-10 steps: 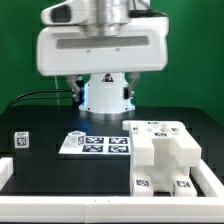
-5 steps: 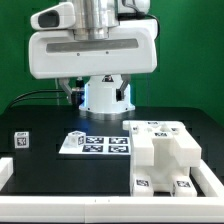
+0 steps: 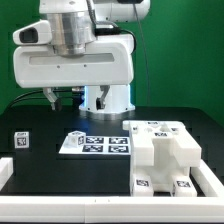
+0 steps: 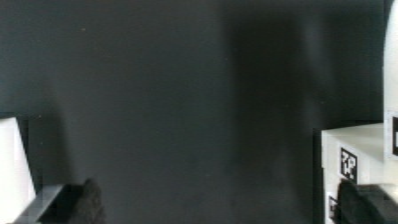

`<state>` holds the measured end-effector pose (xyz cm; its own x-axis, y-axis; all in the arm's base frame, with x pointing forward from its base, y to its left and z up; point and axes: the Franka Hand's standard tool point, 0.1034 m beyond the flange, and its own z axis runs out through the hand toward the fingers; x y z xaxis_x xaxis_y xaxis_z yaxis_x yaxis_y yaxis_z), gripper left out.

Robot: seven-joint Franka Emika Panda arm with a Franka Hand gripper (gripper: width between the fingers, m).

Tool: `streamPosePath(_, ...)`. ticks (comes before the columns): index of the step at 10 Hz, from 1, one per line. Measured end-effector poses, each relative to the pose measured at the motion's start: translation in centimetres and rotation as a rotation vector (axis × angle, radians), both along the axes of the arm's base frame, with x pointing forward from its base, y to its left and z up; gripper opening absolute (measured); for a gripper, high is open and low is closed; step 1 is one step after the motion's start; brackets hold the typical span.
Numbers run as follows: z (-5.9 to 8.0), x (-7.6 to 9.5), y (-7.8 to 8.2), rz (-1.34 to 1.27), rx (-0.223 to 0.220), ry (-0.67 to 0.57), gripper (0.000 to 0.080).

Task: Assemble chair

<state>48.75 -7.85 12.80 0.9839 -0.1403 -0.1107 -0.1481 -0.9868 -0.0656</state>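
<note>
Our robot's white two-finger gripper [image 3: 65, 98] hung with its jaws wide apart and empty, above and in front of the thin flat white marker board [image 3: 95, 143]. The chair [image 3: 165, 155], a blocky body of chunky matte white plastic slabs bearing black-and-white square tags, stood just beside that board, on the exterior view's right. We judged the assembly far along, since its pieces looked joined. One small tagged piece [image 3: 22, 140] lay apart on the board's other side. Whether it belonged, we could not tell.
</note>
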Motion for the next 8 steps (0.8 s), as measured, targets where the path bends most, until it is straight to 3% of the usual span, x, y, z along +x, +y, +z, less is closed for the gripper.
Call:
streamPosePath(3, -0.4, -0.4, -0.4, -0.011, 0.01, 0.004, 0.0649)
streamPosePath(5, -2.3, -4.3, -3.5, -0.122, 0.043, 0.075, 0.0649)
streamPosePath(6, -1.7, -3.9, -4.4, -0.174, 0.055, 0.101, 0.0649)
streamPosePath(7, -1.2, -2.9, -3.7, -0.164, 0.053, 0.084, 0.0649)
streamPosePath(8, -1.4, -3.1, -3.6, -0.152, 0.053, 0.086, 0.0649)
